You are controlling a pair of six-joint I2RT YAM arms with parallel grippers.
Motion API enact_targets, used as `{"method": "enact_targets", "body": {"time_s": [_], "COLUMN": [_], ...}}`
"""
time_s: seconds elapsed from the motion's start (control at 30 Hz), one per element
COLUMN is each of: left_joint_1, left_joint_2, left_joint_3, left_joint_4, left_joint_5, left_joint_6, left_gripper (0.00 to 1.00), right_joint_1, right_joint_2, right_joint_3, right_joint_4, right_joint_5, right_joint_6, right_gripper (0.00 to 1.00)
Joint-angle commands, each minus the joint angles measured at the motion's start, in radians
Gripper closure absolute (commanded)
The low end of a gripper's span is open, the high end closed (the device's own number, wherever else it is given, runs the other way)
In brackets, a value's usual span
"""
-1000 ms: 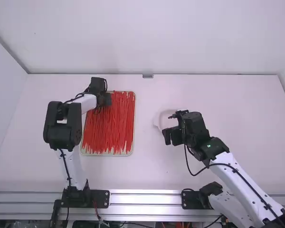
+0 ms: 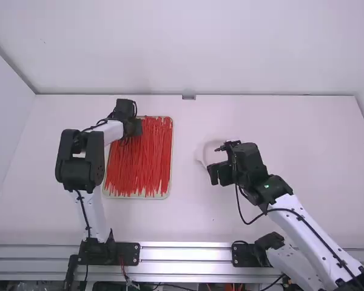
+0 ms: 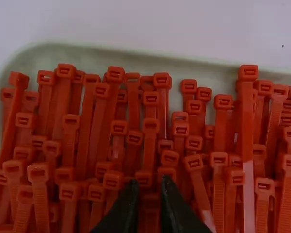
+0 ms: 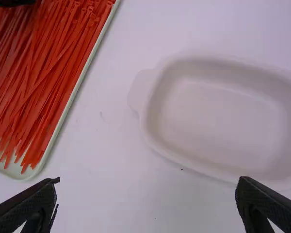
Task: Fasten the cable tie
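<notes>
- Left fingers (image 3: 128, 206) nearly closed, among red cable ties (image 3: 136, 126) on tray (image 3: 19, 57).
- Right fingers (image 4: 29, 201) wide apart, empty, above table (image 4: 111, 160) near white dish (image 4: 218, 116).

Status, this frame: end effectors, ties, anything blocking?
Left end effector down in orange plastic cable ties on pale tray. Right end effector open by white plastic dish. Nothing blocking.

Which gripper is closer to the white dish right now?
Right. The right gripper hovers at the edge of the white dish; the left gripper is off to the side, down among the red cable ties at the far end of the tray.
</notes>
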Motion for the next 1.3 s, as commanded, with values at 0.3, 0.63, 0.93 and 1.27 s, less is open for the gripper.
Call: {"method": "enact_targets", "body": {"time_s": [0.3,0.63,0.93,1.27], "left_joint_1": [0.010,0.010,0.010,0.010], "left_joint_2": [-0.002,-0.002,-0.002,-0.002], "left_joint_3": [-0.027,-0.027,-0.032,-0.032], "left_joint_4": [-0.019,-0.023,-0.019,-0.014], "left_joint_5": [0.003,0.029,0.029,0.022], "left_joint_6": [-0.025,-0.025,-0.026,-0.025], "left_gripper": [0.86,0.86,0.86,0.93], "right_joint_1": [0.006,0.006,0.006,0.006], "right_joint_2": [0.002,0.002,0.002,0.002], "right_joint_3": [0.034,0.034,0.034,0.034], "right_joint_4": [-0.002,-0.005,-0.005,-0.005], "right_joint_5": [0.005,0.005,0.004,-0.010], "right_joint_6": [0.005,0.005,0.005,0.004], "right_gripper": [0.02,0.02,0.02,0.02]}}
